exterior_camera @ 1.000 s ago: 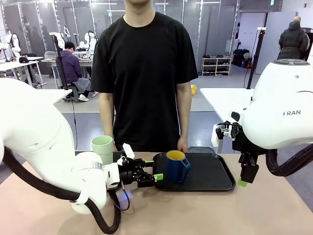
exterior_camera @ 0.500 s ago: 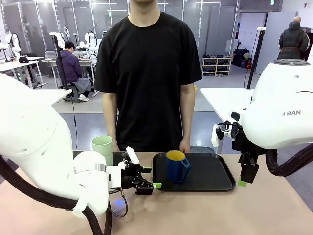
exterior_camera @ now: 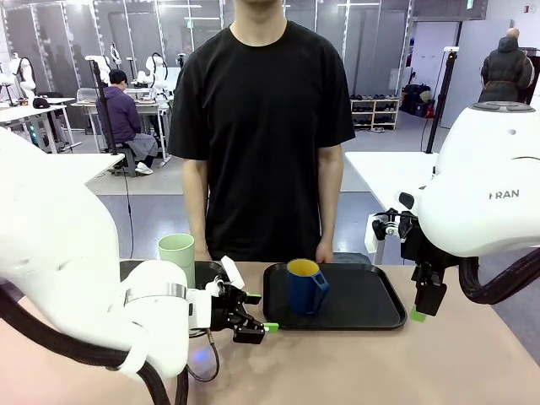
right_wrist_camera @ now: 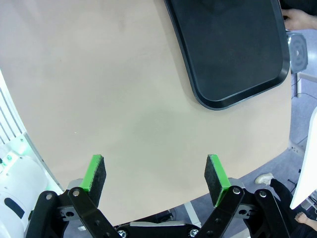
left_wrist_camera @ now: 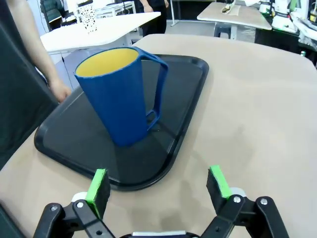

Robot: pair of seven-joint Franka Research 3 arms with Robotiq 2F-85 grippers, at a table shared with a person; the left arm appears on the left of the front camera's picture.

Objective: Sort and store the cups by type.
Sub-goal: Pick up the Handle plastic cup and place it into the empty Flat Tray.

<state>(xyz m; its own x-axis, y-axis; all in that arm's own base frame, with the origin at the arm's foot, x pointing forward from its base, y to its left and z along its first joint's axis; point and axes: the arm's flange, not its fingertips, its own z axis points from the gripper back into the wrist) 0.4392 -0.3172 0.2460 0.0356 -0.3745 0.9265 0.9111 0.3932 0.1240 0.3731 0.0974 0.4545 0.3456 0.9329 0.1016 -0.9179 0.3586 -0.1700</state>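
The blue mug (left_wrist_camera: 120, 94) stands upright on the black tray (left_wrist_camera: 185, 106), apparently sorted there; the left claw (left_wrist_camera: 158, 186) is spread, empty, just short of the tray's edge.

Left gripper (exterior_camera: 255, 314) low over the near left of the table, pointing right, jaws spread wide, green pads (left_wrist_camera: 98, 186) apart, empty. Right gripper (right_wrist_camera: 156, 181) at the right, hanging from a bent wrist, pointing down, jaws wide, nothing held. Person's hand (exterior_camera: 324, 253) hanging at the far edge.
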